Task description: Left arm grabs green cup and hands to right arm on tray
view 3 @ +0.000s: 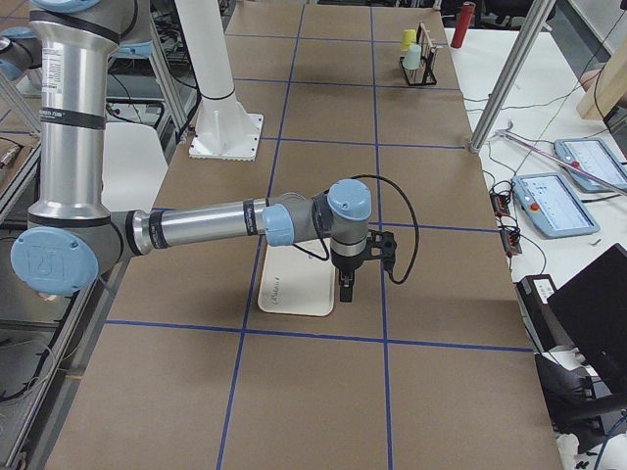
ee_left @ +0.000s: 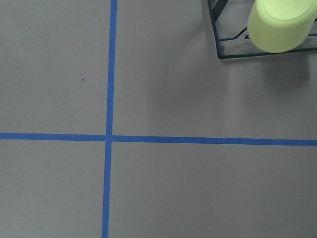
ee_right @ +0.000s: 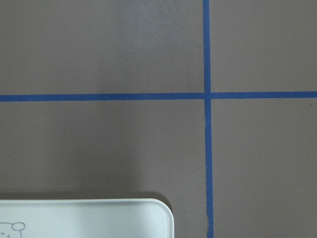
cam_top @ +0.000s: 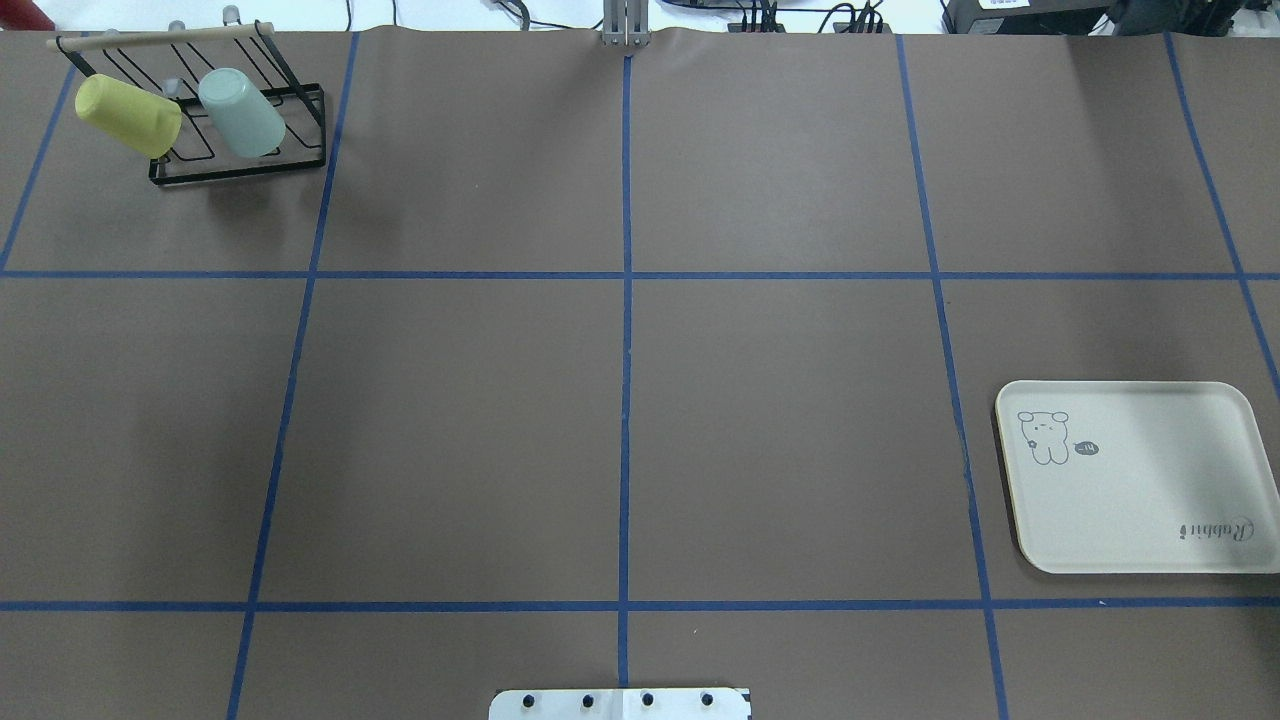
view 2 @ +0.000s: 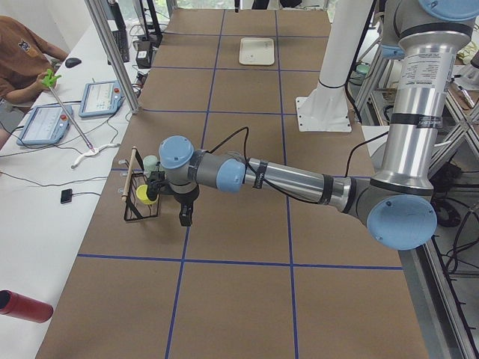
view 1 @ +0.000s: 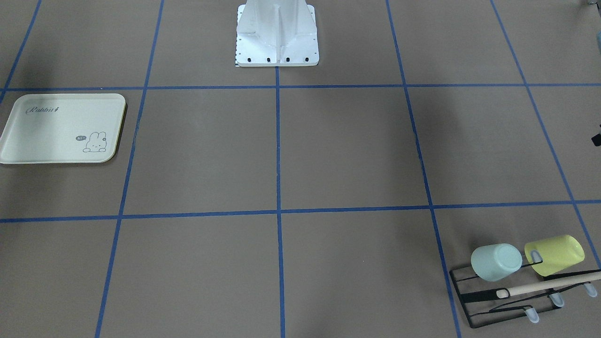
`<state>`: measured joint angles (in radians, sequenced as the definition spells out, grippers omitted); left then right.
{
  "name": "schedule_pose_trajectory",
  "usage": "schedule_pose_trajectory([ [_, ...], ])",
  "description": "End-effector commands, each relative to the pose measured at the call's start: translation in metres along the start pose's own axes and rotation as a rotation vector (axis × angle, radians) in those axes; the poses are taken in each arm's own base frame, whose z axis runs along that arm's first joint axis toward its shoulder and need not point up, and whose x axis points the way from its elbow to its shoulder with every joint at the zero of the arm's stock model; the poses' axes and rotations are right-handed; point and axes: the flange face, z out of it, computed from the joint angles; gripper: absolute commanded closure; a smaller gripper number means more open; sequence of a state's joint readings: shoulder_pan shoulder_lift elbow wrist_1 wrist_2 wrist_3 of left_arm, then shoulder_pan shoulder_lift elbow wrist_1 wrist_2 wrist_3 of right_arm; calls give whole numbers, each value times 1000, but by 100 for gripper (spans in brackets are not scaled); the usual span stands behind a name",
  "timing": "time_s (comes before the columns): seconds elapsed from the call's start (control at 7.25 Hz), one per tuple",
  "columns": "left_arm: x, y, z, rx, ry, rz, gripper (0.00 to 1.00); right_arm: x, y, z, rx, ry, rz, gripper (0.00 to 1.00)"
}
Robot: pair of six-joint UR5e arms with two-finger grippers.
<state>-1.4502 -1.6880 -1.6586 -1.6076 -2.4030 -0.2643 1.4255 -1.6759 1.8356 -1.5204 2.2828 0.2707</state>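
Cups hanging on the rack, both my pincers hovering clear of them.

The green cup [view 1: 495, 262] is sitting tilted on a prong of the black wire rack [view 1: 479, 295], just beside the yellow cup [view 1: 556, 254], with a wooden bar [view 1: 549, 284] crossing in front of both. My left pincer [view 2: 184, 217] is hanging near the rack, touching nothing; my right pincer [view 3: 346, 287] is hovering by a corner of the tray [view 1: 47, 136], which is lying well apart from the rack. Whether either pincer's fingers are apart or together, I cannot tell.
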Motion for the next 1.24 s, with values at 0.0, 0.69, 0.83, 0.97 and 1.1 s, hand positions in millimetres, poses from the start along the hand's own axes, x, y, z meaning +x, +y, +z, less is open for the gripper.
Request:
schedule_pose_trajectory([
  [0.0, 28, -19, -4, 8, -1, 35, 0, -2, 0, -1, 2, -5, -7, 0],
  [0.69, 180, -69, 14, 14, 5, 16, 0, -18, -2, 5, 19, -18, -57, 0],
  [0.83, 218, -72, 30, 19, -24, 22, 0, -18, -1, 7, 16, -17, -59, 0],
  [0.97, 227, -85, 42, 11, -41, 21, 0, -20, -1, 8, 12, -17, -63, 0],
  [1.1, 257, -114, 44, 21, -57, 23, 0, -23, -1, 12, 6, -16, -69, 0],
])
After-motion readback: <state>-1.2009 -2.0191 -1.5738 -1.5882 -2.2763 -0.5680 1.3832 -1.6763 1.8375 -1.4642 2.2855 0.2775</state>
